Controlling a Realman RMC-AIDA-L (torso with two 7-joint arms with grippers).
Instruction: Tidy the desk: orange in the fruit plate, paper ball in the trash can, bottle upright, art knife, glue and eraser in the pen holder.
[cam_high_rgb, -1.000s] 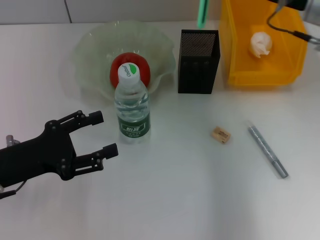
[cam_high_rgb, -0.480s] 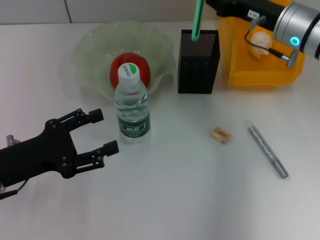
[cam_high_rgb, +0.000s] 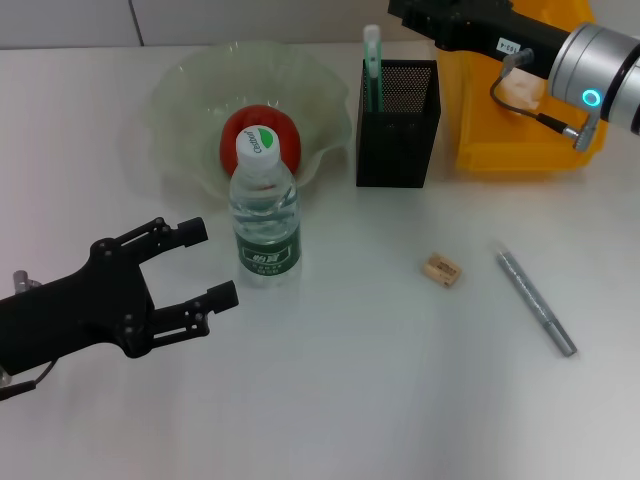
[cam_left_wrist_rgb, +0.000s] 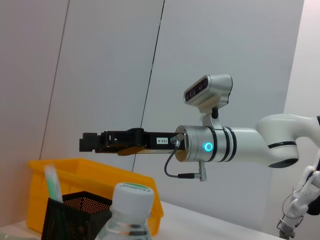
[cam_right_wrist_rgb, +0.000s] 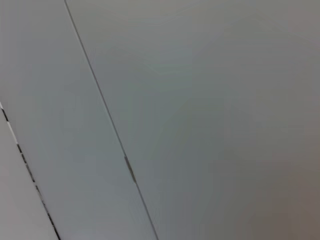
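The orange lies in the green fruit plate. Just in front of it the bottle stands upright. My left gripper is open and empty to the bottle's left. A green glue stick leans inside the black mesh pen holder, free of any grip. My right gripper hovers just above and behind the holder. The paper ball rests in the yellow trash can, partly hidden by the right arm. The eraser and the silver art knife lie on the table.
The left wrist view shows the bottle cap, the pen holder with the glue stick, the yellow trash can and the right gripper above them. A wall with panel seams fills the right wrist view.
The right arm carried the green glue stick down over the pen holder. The stick now stands in the holder, apart from the gripper. The left arm has not moved.
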